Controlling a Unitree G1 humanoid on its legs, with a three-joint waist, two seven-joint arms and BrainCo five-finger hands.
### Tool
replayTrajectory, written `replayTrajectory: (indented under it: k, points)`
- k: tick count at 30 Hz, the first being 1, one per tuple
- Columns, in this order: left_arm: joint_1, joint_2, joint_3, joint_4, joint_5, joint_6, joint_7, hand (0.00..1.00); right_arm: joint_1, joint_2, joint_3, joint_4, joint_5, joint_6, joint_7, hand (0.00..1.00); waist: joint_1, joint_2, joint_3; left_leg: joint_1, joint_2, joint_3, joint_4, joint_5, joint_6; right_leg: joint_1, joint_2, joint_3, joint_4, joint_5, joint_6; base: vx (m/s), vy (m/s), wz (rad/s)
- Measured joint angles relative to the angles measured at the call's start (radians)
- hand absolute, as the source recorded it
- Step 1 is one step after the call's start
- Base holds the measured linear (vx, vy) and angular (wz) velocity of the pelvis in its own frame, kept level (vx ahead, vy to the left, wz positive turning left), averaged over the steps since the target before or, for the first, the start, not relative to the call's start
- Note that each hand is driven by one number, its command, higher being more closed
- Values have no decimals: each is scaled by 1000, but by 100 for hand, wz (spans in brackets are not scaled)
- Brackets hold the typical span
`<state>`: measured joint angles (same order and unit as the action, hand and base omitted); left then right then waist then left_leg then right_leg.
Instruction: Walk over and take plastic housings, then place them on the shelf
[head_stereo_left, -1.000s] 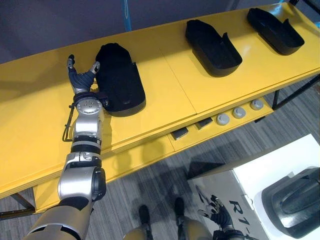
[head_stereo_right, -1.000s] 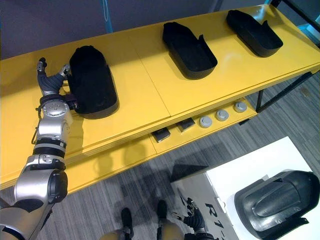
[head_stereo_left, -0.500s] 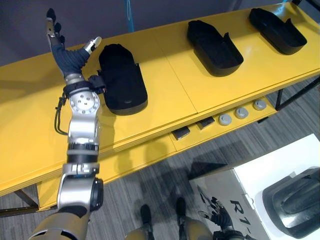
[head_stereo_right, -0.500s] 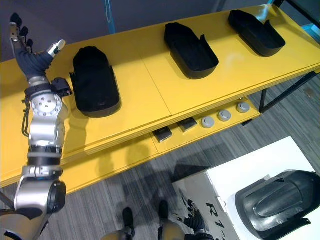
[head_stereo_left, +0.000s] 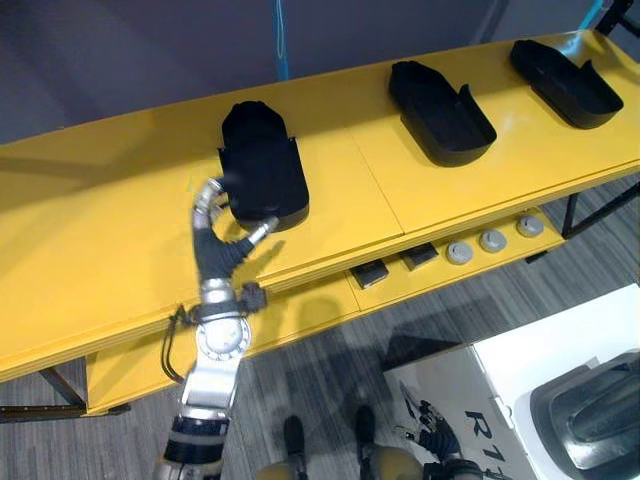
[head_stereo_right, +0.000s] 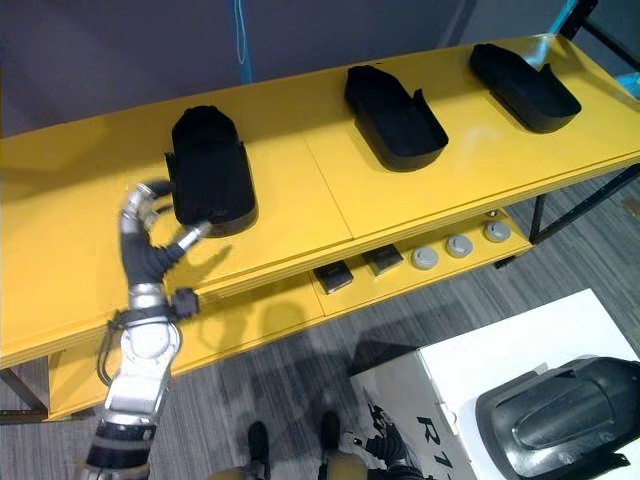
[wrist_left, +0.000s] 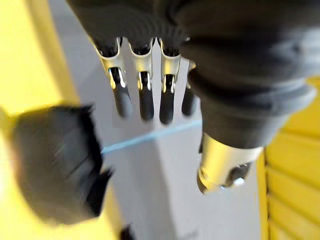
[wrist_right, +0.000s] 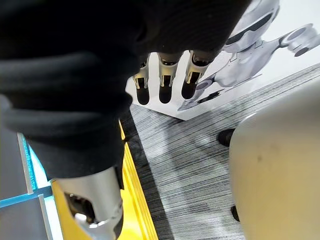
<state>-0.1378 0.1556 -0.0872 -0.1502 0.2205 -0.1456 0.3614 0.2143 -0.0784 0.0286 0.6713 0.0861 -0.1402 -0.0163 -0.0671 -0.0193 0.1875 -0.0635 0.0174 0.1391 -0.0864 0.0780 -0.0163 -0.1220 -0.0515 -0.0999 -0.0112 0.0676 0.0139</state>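
1. Housings of black, boat-shaped plastic lay well apart in a row on the top board of the long yellow shelf (head_stereo_left: 120, 200): the left housing (head_stereo_left: 262, 170) near its middle, the middle housing (head_stereo_left: 440, 100) further right, and the right housing (head_stereo_left: 565, 72) by its right end.
2. The left hand (head_stereo_left: 214, 252) was raised at the shelf's front edge, just before the left housing. Its fingers were loosely curved, its thumb was spread wide, and it held nothing.
3. Whether a fingertip touched that housing could not be told.
4. The right hand (head_stereo_left: 436, 440) hung low in front of the shelf, over the grey carpet floor (head_stereo_left: 320, 360). Its fingers (wrist_right: 165, 85) were straight and it held nothing.
5. A fourth, dark grey plastic housing (head_stereo_right: 555, 415) rested on a white box (head_stereo_right: 500, 340) standing on the floor before the shelf's right end.
6. On the shelf's lower board lay two small dark blocks (head_stereo_left: 370, 273) and three round grey discs (head_stereo_left: 491, 240) in a row.
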Motion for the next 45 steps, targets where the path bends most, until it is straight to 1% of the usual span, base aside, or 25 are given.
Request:
replayTrajectory:
  k: [4,6,8,14,15,20,21,24,26,29,32,36,39,43,45]
  points:
    - [55,-2,-20,71,1,0,-50,100,-16,0,3,15,-1,0,0,0,1,5,-14,17,5,-1,0,1,1,20,5,-2,-2,0,-1,-26,-3,0]
    - [75,-2,-20,102,6,0,-62,100,-13,1,4,20,-4,0,0,0,1,9,-27,18,7,0,0,2,2,20,6,-2,-2,1,-1,-54,-6,-1]
    - [84,-2,-22,123,19,0,-66,100,-12,1,4,25,-21,0,0,0,1,9,-30,25,9,0,-3,1,2,27,7,-2,-2,1,-1,-59,-7,-1]
    - [78,-2,-37,165,88,1,-64,100,-9,8,6,28,-23,1,0,0,0,8,-49,30,14,14,-4,-3,-5,42,13,6,-34,11,6,-41,-1,-7]
    - [20,0,-36,235,119,19,-53,100,-10,9,3,47,-22,1,-1,0,-3,7,-49,30,16,19,-4,-3,-5,45,15,7,-45,18,1,-12,3,-6]
    - [-17,8,-34,267,119,36,-50,100,-11,9,4,47,-23,1,0,0,-7,6,-50,30,16,20,-4,-5,-8,48,16,6,-51,21,-2,0,1,-1]
    - [-42,16,-34,297,120,41,-46,100,-12,9,4,47,-23,1,0,0,-7,6,-49,30,16,20,-3,-6,-8,49,16,6,-51,21,-2,0,0,0]
    - [-97,30,-14,362,128,61,-38,100,-15,9,3,47,-22,1,0,0,-21,5,-49,30,17,22,-4,-6,-8,48,17,8,-51,21,-2,-23,6,-2]
    - [-116,42,-14,367,129,69,-38,100,-17,9,3,46,-22,1,-1,0,-29,3,-47,28,17,25,-4,-6,-8,43,17,10,-51,22,-1,-47,11,-5]
    - [-154,44,-14,371,138,79,-38,100,-19,9,3,46,-22,1,-1,0,-30,-1,-46,10,17,25,-4,-5,-7,23,17,12,-51,25,-1,-41,6,-2]
    - [-199,56,-12,429,138,84,-38,100,-21,9,3,46,-21,1,0,0,-36,-5,-43,-1,18,27,-4,-5,-7,11,19,15,-51,27,-2,-3,0,-1]
    - [-275,75,6,474,137,89,-37,100,-25,8,2,44,-21,1,-1,0,-38,-18,-30,-6,19,42,-1,-6,-8,0,21,31,-50,27,-3,0,5,-8]
    - [-327,90,6,494,137,91,-37,100,-26,7,2,35,-20,1,0,0,-42,-19,-19,-22,19,45,-1,-6,-8,-17,21,32,-47,28,-3,-1,4,-2]
    - [-382,97,18,515,137,97,-37,100,-26,5,2,10,-19,1,0,0,-57,-19,0,-29,19,45,-1,-7,-9,-27,21,35,-43,28,-3,0,0,0]
    - [-419,98,20,532,136,102,-37,100,-25,3,2,5,-19,1,0,0,-58,-20,7,-40,20,48,0,-7,-9,-44,21,39,-34,27,-3,-34,14,-5]
